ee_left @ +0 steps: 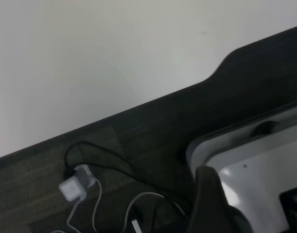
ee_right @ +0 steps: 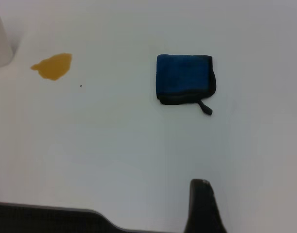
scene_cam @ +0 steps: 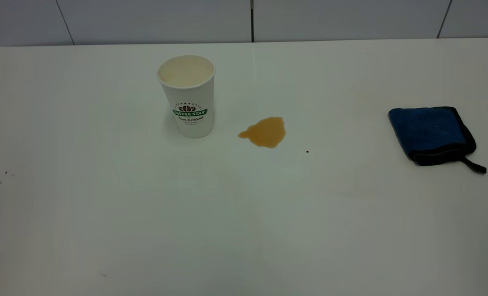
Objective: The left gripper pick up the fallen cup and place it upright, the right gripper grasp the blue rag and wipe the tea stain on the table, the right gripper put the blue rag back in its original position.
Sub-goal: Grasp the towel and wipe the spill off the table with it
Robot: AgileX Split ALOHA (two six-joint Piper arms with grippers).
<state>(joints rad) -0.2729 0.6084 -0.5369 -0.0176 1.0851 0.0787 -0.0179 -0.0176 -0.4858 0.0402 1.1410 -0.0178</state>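
The white cup (scene_cam: pixel 188 96) with the green logo stands upright on the white table (scene_cam: pixel 145 213), left of centre and mouth up. Its edge also shows in the right wrist view (ee_right: pixel 0 41). The amber tea stain (scene_cam: pixel 264 132) lies just right of the cup; it also shows in the right wrist view (ee_right: pixel 53 66). The blue rag (scene_cam: pixel 431 133) lies folded at the right, also in the right wrist view (ee_right: pixel 184 78). Neither arm shows in the exterior view. My left gripper (ee_left: pixel 211 199) hangs beyond the table's edge, over the floor. My right gripper (ee_right: pixel 202 206) hovers near the table's edge, well short of the rag.
A tiny dark speck (scene_cam: pixel 307 151) lies right of the stain. In the left wrist view the dark floor holds looping cables and a small white adapter (ee_left: pixel 73 187), and a white base plate (ee_left: pixel 255 165) sits beside the table's edge (ee_left: pixel 138 104).
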